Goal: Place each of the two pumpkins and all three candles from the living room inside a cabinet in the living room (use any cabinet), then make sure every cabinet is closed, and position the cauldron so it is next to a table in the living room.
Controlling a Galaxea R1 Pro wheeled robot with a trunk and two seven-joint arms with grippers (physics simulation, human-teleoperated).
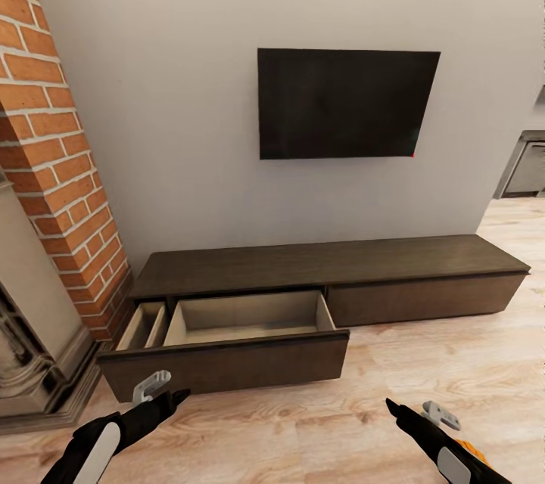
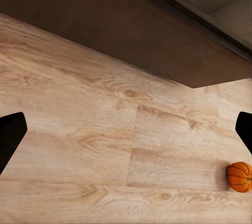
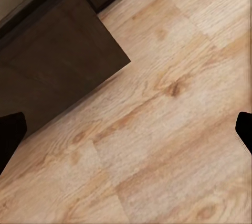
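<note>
The long dark-brown cabinet stands against the wall. Its wide left drawer is pulled out, and the beige inside holds nothing. The right drawer front is flush. My left gripper hovers open over the floor just in front of the open drawer, holding nothing. A small orange pumpkin lies on the wood floor beside it. In the head view an orange pumpkin peeks out from behind my right arm. My right gripper is open and empty above bare floor near the drawer's corner.
A red brick column and a stone fireplace base stand close at the left. A black TV hangs on the wall above the cabinet. Grey kitchen cupboards show at the far right. Wood floor spreads in front.
</note>
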